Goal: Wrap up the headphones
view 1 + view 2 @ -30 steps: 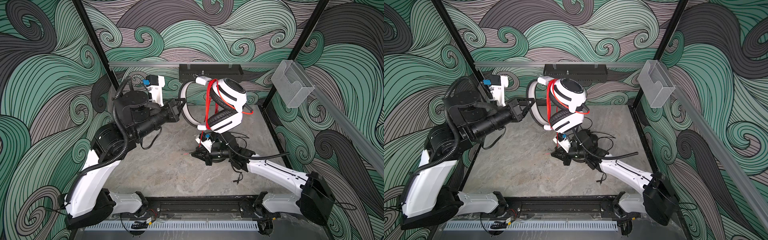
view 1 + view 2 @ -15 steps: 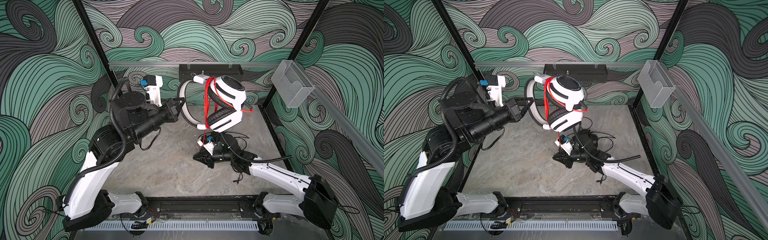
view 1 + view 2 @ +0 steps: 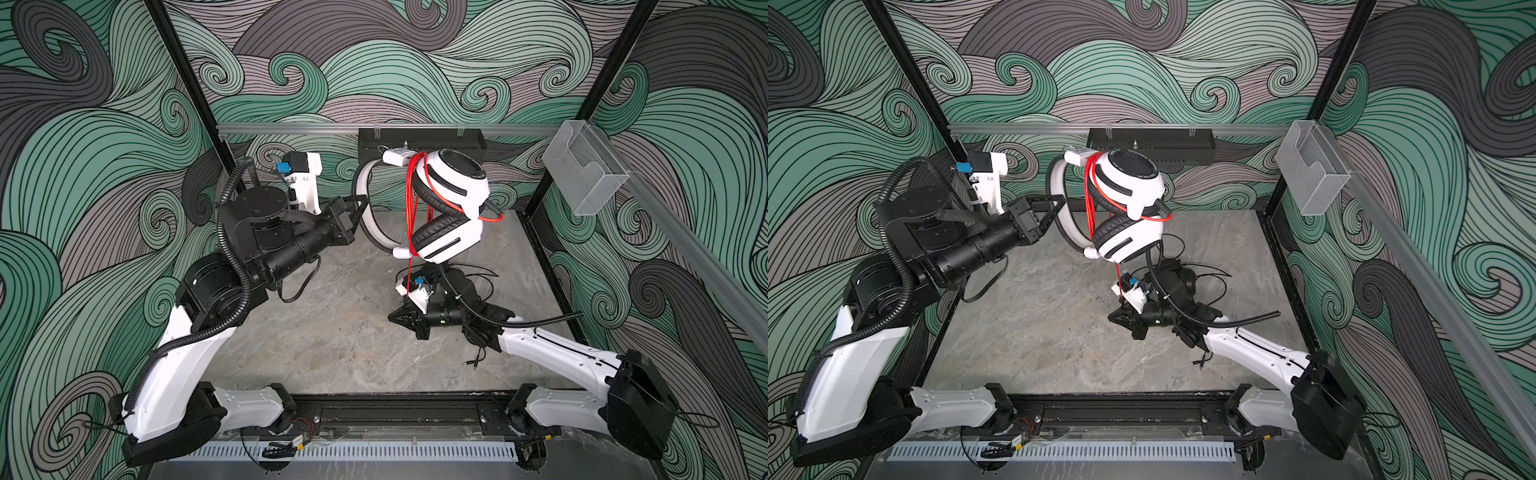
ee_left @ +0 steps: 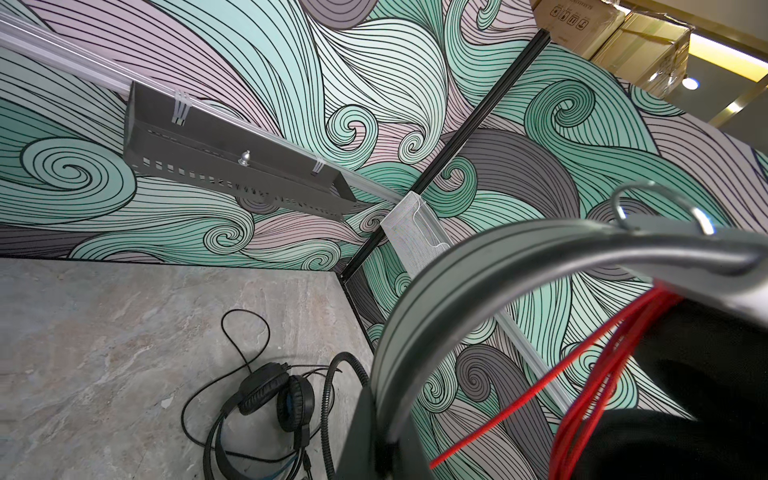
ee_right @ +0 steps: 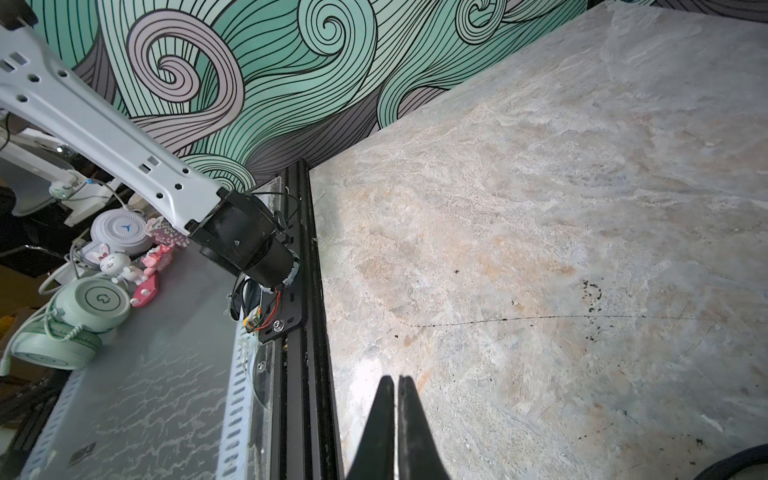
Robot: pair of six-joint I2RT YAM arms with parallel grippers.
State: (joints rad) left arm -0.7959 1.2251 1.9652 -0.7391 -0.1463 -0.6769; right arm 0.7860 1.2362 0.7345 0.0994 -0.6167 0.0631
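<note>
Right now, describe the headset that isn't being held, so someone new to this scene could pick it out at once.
Start at the marble tabletop and go a little right of its middle. The black headset lies flat there, loose black cord looping beside it, partly under the right arm. Unlike the white, red-corded headset held in the air, it is all black with blue accents.

left gripper (image 3: 360,207) raised, clamped; right gripper (image 5: 395,383) low, closed.

white headset (image 3: 465,183), red cord (image 3: 410,208); black headset (image 4: 266,386); teal-swirl walls (image 3: 374,75)
</note>
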